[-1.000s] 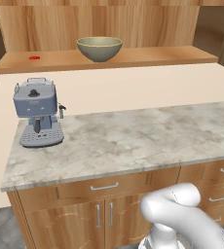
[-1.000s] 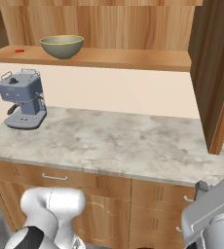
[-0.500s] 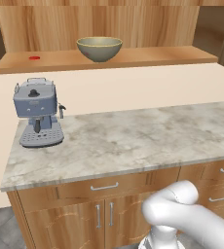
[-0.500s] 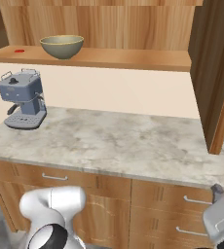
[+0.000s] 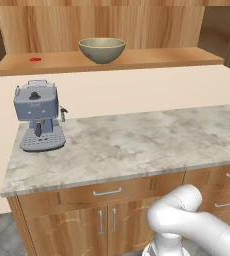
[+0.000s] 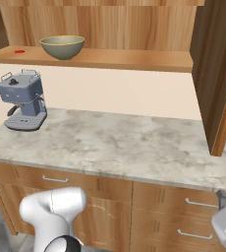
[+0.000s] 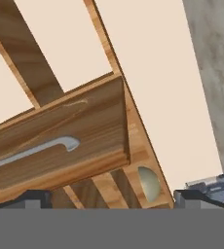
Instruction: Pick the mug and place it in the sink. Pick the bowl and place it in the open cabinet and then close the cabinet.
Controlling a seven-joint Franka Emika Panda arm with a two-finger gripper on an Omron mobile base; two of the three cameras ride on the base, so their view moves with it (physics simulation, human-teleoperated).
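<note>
Round olive bowl on smooth wood cabinet shelf; gripper fingers spread, apparently empty.

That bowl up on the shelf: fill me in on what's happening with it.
The bowl sits on the open cabinet's shelf, above the counter with the coffee machine. Nothing is touching it. The robot's hand is open and empty, facing the cabinet door and its silver handle. The door isn't closed yet.
</note>
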